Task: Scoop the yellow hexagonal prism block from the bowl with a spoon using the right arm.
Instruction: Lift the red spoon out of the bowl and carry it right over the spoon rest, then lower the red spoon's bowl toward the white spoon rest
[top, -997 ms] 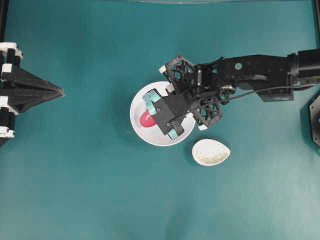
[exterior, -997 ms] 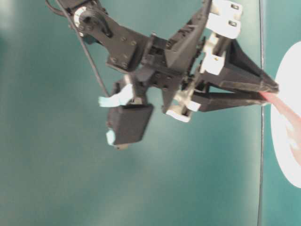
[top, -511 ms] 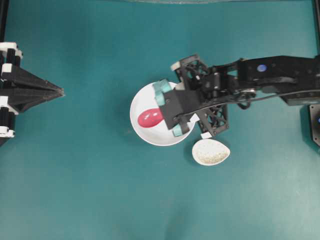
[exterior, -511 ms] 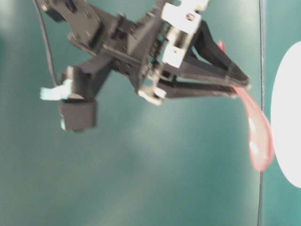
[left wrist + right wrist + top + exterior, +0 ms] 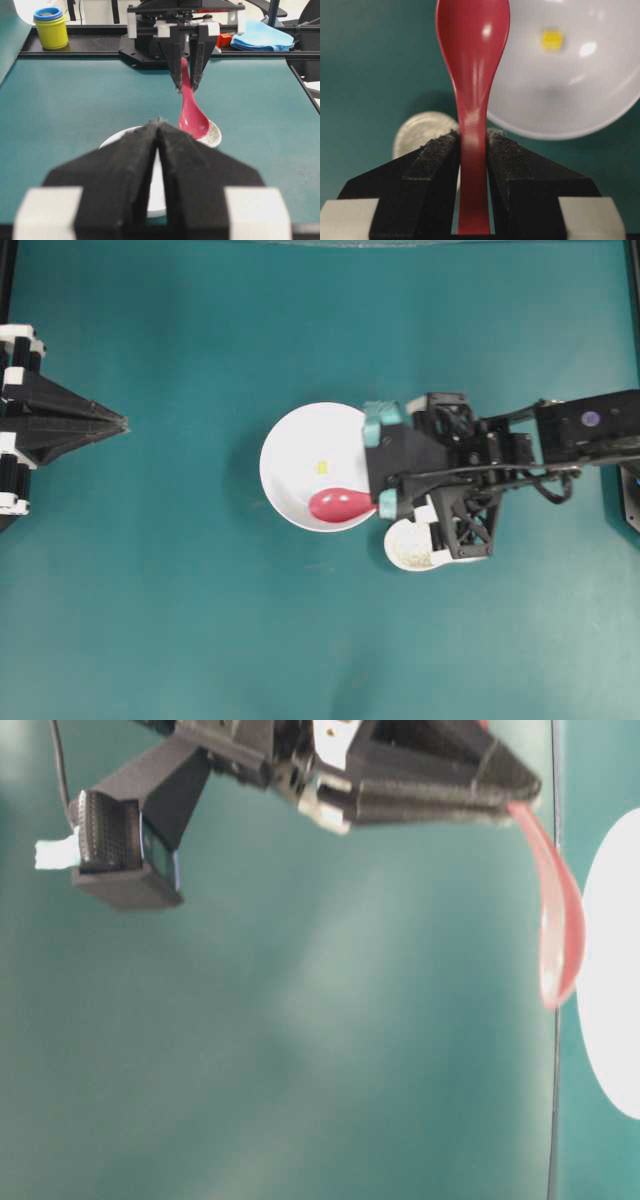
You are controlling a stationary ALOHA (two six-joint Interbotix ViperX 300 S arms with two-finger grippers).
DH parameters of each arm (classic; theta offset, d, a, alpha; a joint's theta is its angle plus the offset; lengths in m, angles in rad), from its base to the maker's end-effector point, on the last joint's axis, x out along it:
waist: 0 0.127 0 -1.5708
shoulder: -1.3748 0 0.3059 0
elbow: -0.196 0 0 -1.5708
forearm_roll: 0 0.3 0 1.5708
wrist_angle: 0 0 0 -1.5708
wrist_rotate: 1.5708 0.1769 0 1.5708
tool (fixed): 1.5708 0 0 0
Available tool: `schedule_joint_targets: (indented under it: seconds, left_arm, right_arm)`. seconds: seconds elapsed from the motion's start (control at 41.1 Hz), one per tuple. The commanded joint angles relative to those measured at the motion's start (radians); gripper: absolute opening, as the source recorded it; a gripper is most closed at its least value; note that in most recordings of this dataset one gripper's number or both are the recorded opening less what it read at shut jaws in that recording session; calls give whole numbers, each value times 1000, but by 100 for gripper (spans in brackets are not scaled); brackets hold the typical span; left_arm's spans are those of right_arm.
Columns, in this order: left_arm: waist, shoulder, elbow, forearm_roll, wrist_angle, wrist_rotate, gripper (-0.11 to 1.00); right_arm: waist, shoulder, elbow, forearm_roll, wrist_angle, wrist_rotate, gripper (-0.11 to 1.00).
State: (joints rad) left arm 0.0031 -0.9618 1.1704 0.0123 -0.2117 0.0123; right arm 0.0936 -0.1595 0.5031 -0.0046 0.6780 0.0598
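Since a second ago the right arm [image 5: 560,435] has pulled back toward the right of the overhead view, and the spoon [image 5: 340,505] has swung from the bowl's middle to its 5 o'clock rim, baring the block that the gripper had covered. The right gripper [image 5: 472,150] is clamped on the spoon's handle, both black pads pressed against its sides, the glossy red scoop pointing away from the wrist. The scoop looks empty. The yellow hexagonal prism block [image 5: 322,467] lies in the white bowl [image 5: 285,445], near its centre, apart from the spoon. A speckled spoon rest [image 5: 405,548] sits just beyond the bowl at 4 o'clock, partly under the arm. At the table's 9 o'clock edge the left gripper [image 5: 159,131] rests with its pads pressed together, holding nothing.
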Motion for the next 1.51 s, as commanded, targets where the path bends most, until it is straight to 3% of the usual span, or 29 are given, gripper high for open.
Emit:
schedule_joint_targets:
  seconds: [0.0,0.219,0.656,0.997,1.483]
  left_arm:
    - [0,5,-26,2,-14,0,6]
    - [0,5,-26,3,-25,-2,6]
    - [0,5,-32,3,-31,-2,6]
    - [0,5,-41,3,-41,0,6]
    - [0,5,-46,3,-44,0,6]
  right_arm:
    - [18,-51,11,3,-3,66,25]
    - [64,-133,97,3,-3,179,25]
    - [163,-311,235,3,-3,259,24]
    - [161,-341,301,-3,-3,264,24]
    - [161,-339,311,-44,-9,265,24]
